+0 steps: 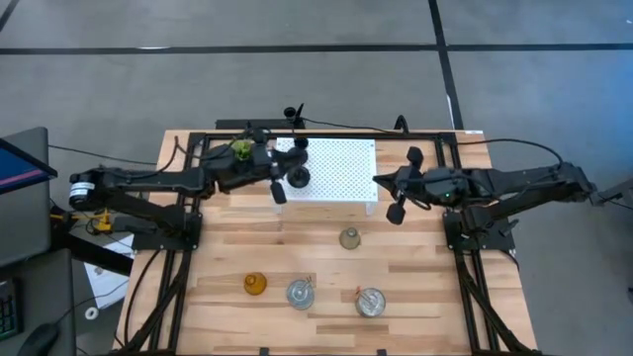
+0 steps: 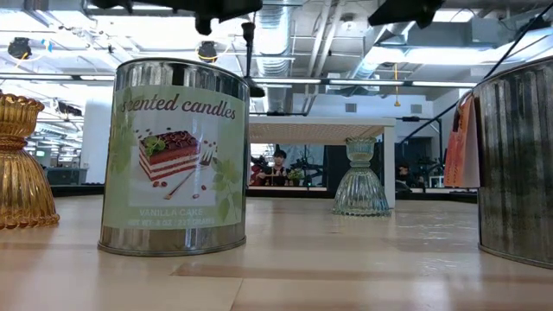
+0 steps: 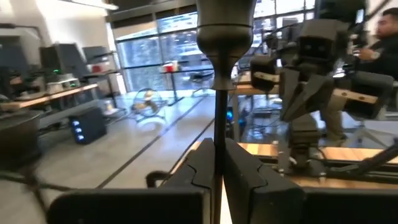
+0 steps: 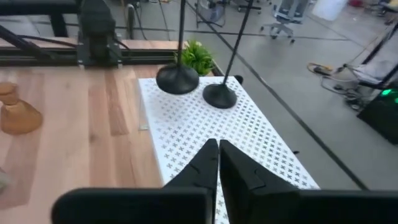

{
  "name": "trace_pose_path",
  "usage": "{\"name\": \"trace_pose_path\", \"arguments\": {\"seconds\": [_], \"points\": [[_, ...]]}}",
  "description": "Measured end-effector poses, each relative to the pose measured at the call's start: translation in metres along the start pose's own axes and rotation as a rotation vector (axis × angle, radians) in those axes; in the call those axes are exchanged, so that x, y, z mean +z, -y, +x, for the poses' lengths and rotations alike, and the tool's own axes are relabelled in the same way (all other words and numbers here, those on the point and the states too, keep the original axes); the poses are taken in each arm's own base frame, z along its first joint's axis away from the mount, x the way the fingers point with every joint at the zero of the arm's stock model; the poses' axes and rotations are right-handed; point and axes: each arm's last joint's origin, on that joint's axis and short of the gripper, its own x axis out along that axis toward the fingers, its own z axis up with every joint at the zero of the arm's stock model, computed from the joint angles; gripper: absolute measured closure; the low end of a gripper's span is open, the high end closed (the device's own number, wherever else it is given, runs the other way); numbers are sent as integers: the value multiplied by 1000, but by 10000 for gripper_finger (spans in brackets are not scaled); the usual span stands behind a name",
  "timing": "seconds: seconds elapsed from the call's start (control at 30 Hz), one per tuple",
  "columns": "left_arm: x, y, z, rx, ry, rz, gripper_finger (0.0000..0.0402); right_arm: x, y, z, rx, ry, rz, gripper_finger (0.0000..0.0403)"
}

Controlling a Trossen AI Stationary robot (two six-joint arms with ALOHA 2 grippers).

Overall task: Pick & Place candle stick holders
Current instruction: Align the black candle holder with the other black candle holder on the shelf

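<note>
White perforated stand [image 1: 341, 173] sits at the tabletop's far edge, one black candlestick [image 4: 219, 94] already on it. Left gripper [image 1: 278, 184] is clamped on the second black stick's [image 3: 217, 93] stem, base over the stand's left end. I'd lower it straight, keep it upright, and only let go once it's flat. Right gripper [image 1: 404, 186], fingers together, waits off the stand's right end.

— What can't you make out from the low view?

— My arms are cut off at the top edge. The tin jar [image 2: 517, 160] at the right runs out of frame.

— And the wrist views?

— My left pincer [image 3: 214, 163] covers the black stick's [image 3: 219, 93] base, and the person [image 3: 384, 38] behind is cropped.
</note>
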Motion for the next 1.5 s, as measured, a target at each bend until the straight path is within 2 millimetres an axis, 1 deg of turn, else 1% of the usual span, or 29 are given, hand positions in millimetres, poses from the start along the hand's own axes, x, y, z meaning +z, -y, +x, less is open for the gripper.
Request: {"name": "trace_pose_path", "arguments": {"seconds": [0.13, 0.23, 0.4, 0.53, 0.67, 0.87, 1.03, 1.23, 1.5], "points": [[-7, -2, -12, 22, -2, -17, 388, 0, -4, -4, -84, 8, -13, 386], [-13, -2, -17, 25, -2, -26, 389, -1, -7, -8, -126, 13, -26, 389], [-20, -1, -19, 46, -2, -37, 388, -1, -12, -12, -148, 20, -43, 401], [-27, -1, -21, 69, -13, -50, 388, -2, -14, -15, -160, 26, -49, 400], [-28, -1, -22, 72, 13, -64, 388, -2, -16, -16, -172, 30, -53, 401], [-32, 0, -18, 71, 6, -67, 388, -2, -15, -16, -172, 29, -53, 402], [-42, 4, -9, 70, -7, -74, 388, -2, -15, -16, -172, 29, -53, 402], [-49, -2, -3, 104, -10, -76, 388, -2, -15, -16, -172, 26, -56, 402], [-49, -4, -3, 113, -9, -98, 385, -3, -15, -16, -173, 19, -56, 402]]}}
